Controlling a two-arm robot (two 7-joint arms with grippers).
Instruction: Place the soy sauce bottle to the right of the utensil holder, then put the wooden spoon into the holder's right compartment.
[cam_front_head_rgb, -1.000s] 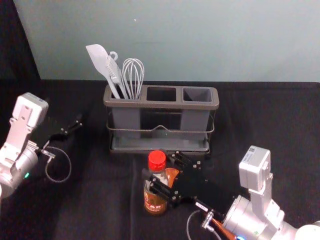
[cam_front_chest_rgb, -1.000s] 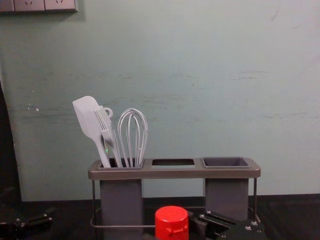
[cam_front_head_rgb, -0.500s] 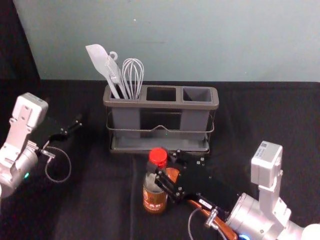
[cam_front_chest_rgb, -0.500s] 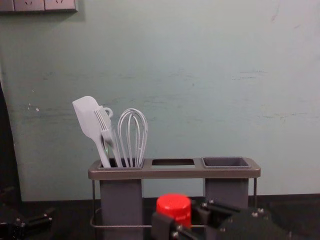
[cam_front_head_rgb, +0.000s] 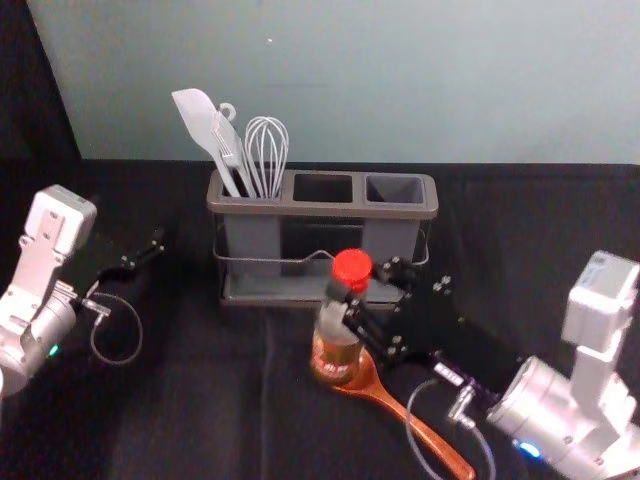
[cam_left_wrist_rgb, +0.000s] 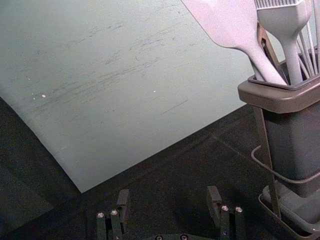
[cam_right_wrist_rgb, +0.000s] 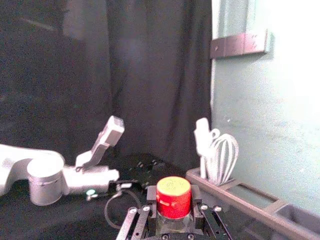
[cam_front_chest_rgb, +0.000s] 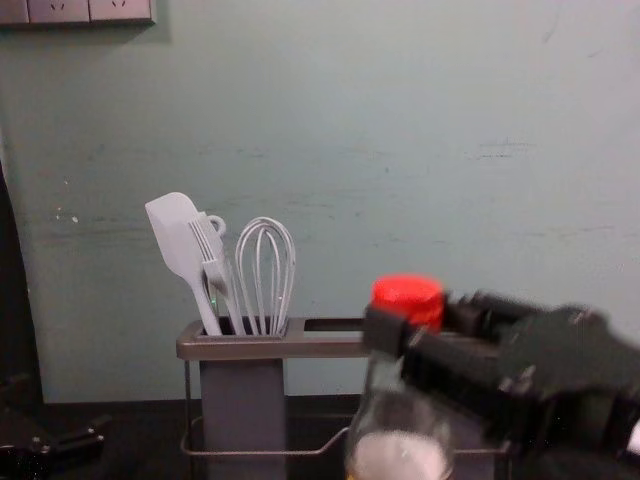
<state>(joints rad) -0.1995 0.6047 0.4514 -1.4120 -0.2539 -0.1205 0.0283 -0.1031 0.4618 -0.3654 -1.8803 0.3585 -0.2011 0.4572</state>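
- Here's the soy sauce bottle, roughly upright before the utensil holder: red cap, clear shoulder, orange-brown lower part.
- Right gripper in front of the holder, fingers clamped around the bottle's neck.
- Wooden spoon on the tabletop, its bowl by the bottle's base.
- Holder's left compartment: spatula, brush, whisk.
- Left gripper parked left of the holder, fingers apart.
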